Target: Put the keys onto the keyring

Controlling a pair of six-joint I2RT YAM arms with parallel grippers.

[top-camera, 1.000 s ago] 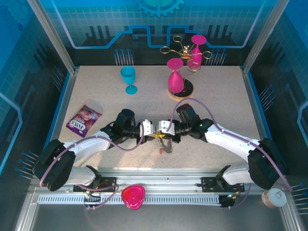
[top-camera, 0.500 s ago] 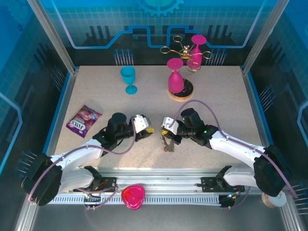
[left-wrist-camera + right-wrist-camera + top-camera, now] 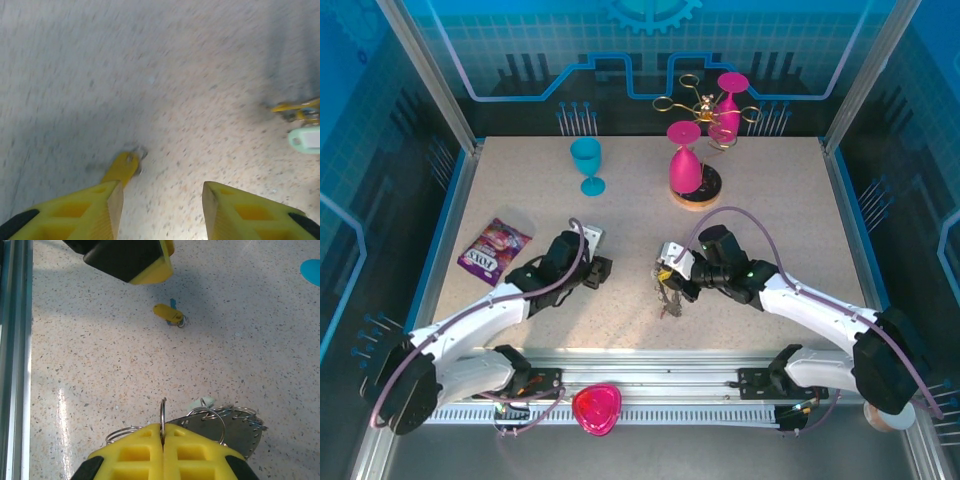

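The right hand [image 3: 162, 427] is pressed fully closed on one upright wire loop [image 3: 162, 412] of the keyring [image 3: 242, 434]. The ring's grey plate sits just over the worktop [image 3: 100, 355], with its near part hidden behind the yellow fingers. A pale green tag [image 3: 202, 403] peeks out beside it. From above, the keyring [image 3: 668, 295] is a small tangle, too fine to resolve. The left hand [image 3: 162, 192] hangs partly open and empty. One yellow key [image 3: 121, 167] tag lies on the worktop just ahead of one finger. That view is blurred, so the tag's ring is hard to make out.
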